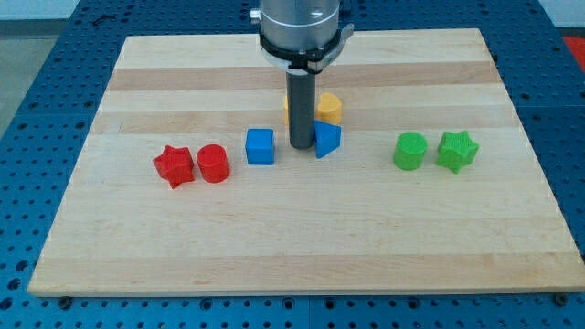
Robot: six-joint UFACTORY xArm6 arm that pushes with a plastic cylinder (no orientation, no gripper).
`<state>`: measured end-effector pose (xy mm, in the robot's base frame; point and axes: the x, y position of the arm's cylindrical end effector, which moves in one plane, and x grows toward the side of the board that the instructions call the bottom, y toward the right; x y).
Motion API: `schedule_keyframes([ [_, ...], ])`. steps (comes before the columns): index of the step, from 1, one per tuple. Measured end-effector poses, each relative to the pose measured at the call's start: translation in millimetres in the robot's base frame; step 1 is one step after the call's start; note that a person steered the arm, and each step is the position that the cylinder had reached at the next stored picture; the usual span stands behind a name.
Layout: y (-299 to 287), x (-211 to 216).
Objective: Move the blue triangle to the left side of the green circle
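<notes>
The blue triangle (328,138) lies near the middle of the wooden board (302,247). My tip (302,146) stands right against its left side, touching or nearly touching it. The green circle (410,151) sits well to the right of the triangle, with bare board between them. The rod comes down from the arm's head at the view's top and hides part of what lies behind it.
A green star (457,151) is just right of the green circle. A yellow block (329,108) sits behind the blue triangle, partly hidden by the rod. A blue cube (260,146) is left of my tip. A red circle (212,164) and red star (174,166) lie further left.
</notes>
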<state>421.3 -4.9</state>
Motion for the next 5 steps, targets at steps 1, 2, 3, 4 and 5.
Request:
schedule_keyframes([
  [1, 2, -14],
  [2, 39, -14],
  [3, 51, -14],
  [4, 51, -9],
  [5, 46, -4],
])
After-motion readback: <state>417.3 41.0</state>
